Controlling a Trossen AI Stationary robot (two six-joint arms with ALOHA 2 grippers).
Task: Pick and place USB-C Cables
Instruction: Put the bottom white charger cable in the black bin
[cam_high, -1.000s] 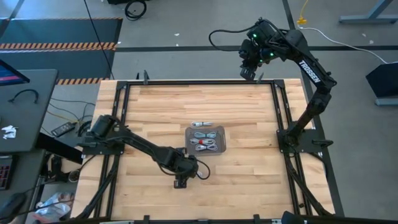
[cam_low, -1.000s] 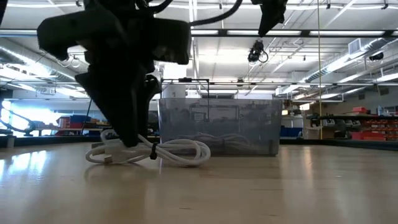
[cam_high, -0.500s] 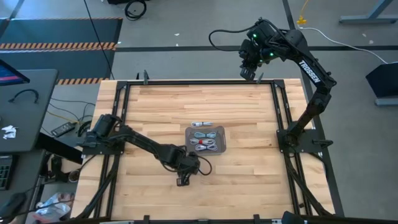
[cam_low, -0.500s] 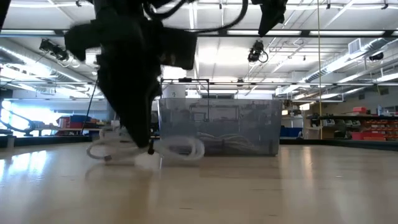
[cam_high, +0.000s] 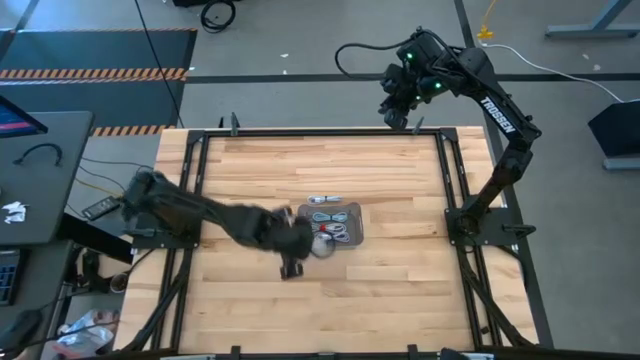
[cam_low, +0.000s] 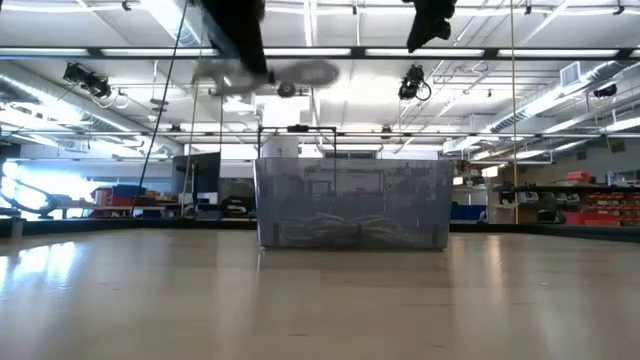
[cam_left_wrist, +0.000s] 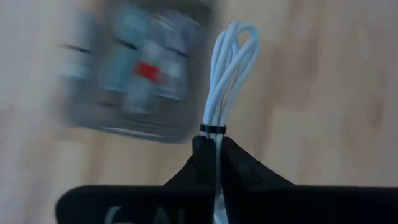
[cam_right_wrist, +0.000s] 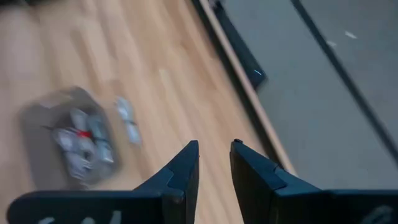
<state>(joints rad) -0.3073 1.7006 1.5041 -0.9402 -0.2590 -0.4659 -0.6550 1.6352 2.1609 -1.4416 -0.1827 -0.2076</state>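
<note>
A white coiled USB-C cable (cam_left_wrist: 230, 68), bound by a black tie, is in the air with my left gripper (cam_left_wrist: 214, 142) shut on it. Seen from above, it hangs by the near left corner of the grey tray (cam_high: 352, 238). The tray holds several more cable bundles, one with a red bit (cam_left_wrist: 148, 70). Another bundle (cam_high: 325, 199) lies flat on the wood just beyond the tray's far side. My right gripper (cam_right_wrist: 214, 152) hangs open and empty, high over the table's far edge (cam_high: 397, 108). My left gripper pinches the bundle between its two fingers right at the black tie (cam_left_wrist: 212, 129). One loop end (cam_left_wrist: 239, 37) sticks out past the fingertips and the rest runs back between the fingers. In the low view the cable (cam_low: 300, 72) hangs about level, well clear of the table.
A black frame (cam_high: 310, 133) runs round the wooden table top. Bare wood lies to the left, right and near side of the tray. In the low view the tray (cam_low: 350, 205) stands at mid-table, with the room behind it.
My left gripper has taken hold of the white cable that lay on the table on the tray's near left side. It has lifted the cable high off the wood, then swung up and toward the tray. The lift is fast and the arm shows blurred.
</note>
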